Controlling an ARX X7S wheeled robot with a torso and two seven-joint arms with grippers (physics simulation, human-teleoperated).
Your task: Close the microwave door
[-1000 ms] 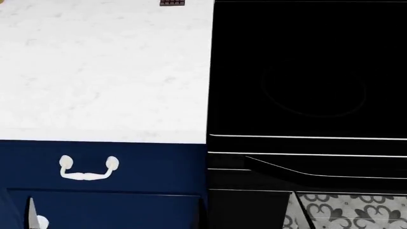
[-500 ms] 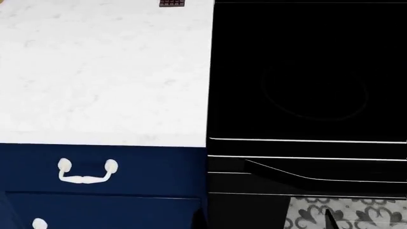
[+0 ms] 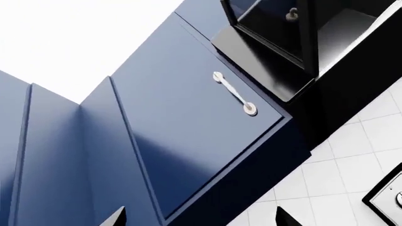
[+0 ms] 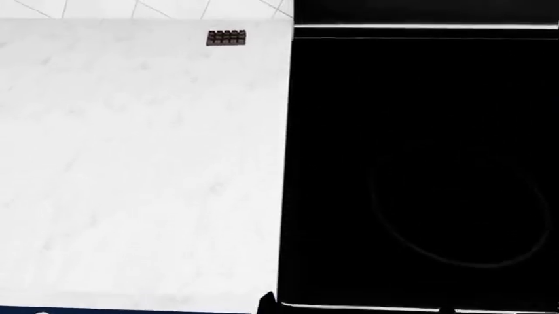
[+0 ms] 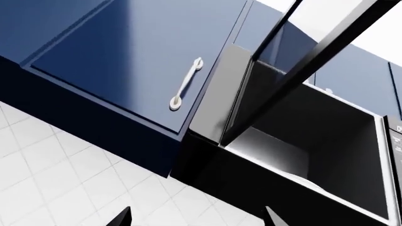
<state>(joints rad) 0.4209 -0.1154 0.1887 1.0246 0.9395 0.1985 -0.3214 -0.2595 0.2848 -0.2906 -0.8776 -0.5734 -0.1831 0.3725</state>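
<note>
- The microwave door (image 5: 295, 70) stands wide open, swung out from the cavity, so the task is not yet done. Nothing touches the door.
- In the right wrist view you see the microwave (image 5: 314, 155) from below: its dark cavity gapes, the door's edge runs diagonally in front of it, and a strip of the control panel (image 5: 396, 141) shows at the far side of the cavity from the door.
- The navy wall cabinet (image 5: 125, 61) with a pale handle (image 5: 185, 84) sits just beside the microwave, on the door's hinge side. White tiled wall (image 5: 56, 179) runs beneath the cabinet and microwave.
- Your right gripper (image 5: 196, 217) points up toward the microwave; only two dark fingertips show, set well apart, so the jaws are spread and hold nothing.
- Your left gripper (image 3: 199, 219) likewise aims upward at the cabinets near the microwave, fingertips wide apart and empty. Its view catches the open door (image 3: 270, 28) in one corner.
- The head view looks down, away from the microwave: white countertop (image 4: 140, 163), black stovetop (image 4: 419, 163) beside it, and a small chocolate bar (image 4: 226, 38) at the counter's back. No arm is clearly visible there.
- What is left, judging from this: bring one gripper to the door's outer face and push it round to the cavity until it shuts.
</note>
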